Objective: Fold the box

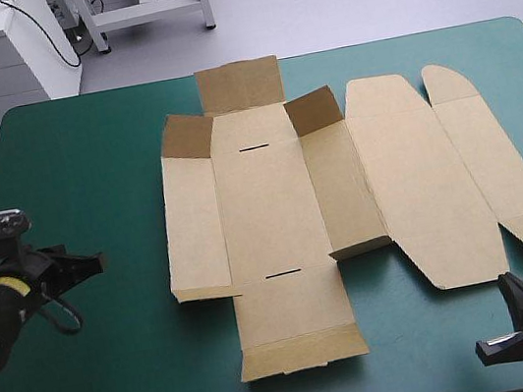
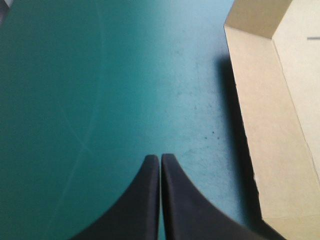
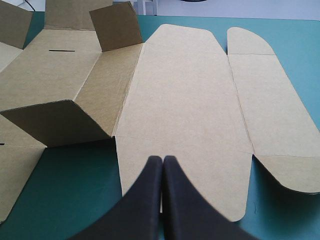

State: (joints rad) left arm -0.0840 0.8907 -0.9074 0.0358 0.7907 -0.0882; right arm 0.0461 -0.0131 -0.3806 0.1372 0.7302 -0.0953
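**Left gripper (image 1: 98,264) and right gripper (image 1: 506,282) both clenched, holding nothing**

The box (image 1: 273,204) lies unfolded in the middle of the counter (image 1: 68,167), mostly flat on the teal-green cover. Its far flap (image 1: 239,85) stands up, and two corner tabs (image 1: 187,136) beside it are raised as well. The side wall (image 1: 340,188) right of the base panel lifts slightly at its near end. The wide lid panel (image 1: 409,183) and its rounded outer panel (image 1: 490,160) lie flat toward the counter's right edge. The near flap (image 1: 296,320) points toward the robot.

Left of the box, the left gripper hangs over bare cover, well apart from the board, its black fingers pressed together and aimed at the box's left wall (image 2: 265,130). The right gripper sits at the near right corner of the counter. In the right wrist view its fingertips meet at the lid panel's near edge; whether they touch the board I cannot tell.
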